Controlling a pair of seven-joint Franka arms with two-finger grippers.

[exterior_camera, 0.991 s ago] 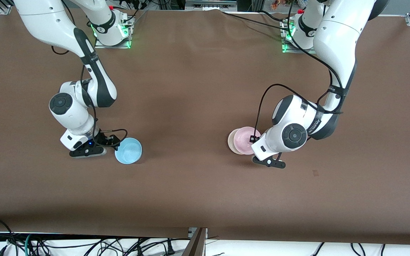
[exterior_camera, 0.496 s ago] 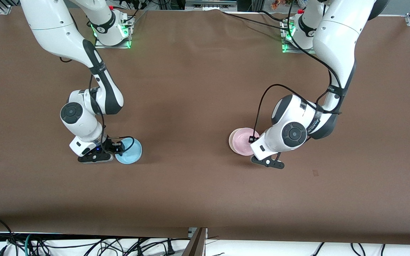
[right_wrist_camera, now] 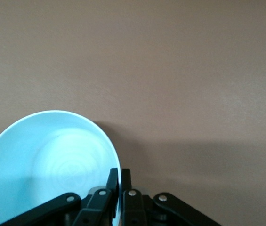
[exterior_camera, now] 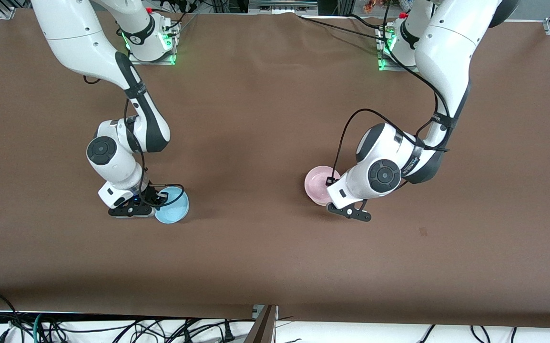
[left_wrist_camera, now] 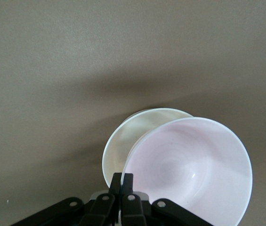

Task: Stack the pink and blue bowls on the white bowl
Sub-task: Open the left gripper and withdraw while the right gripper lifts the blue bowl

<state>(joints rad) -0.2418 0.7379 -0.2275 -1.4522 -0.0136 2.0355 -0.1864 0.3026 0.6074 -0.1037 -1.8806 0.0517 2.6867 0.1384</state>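
The left gripper's [left_wrist_camera: 122, 181] fingers pinch the pink bowl's [exterior_camera: 319, 182] rim, holding it tilted over the white bowl [left_wrist_camera: 133, 134]. The right gripper's [right_wrist_camera: 119, 181] fingers pinch the blue bowl's [exterior_camera: 172, 205] rim, toward the right arm's end of the worktop [exterior_camera: 265, 133]. Pink is likely released next, then blue carried over.
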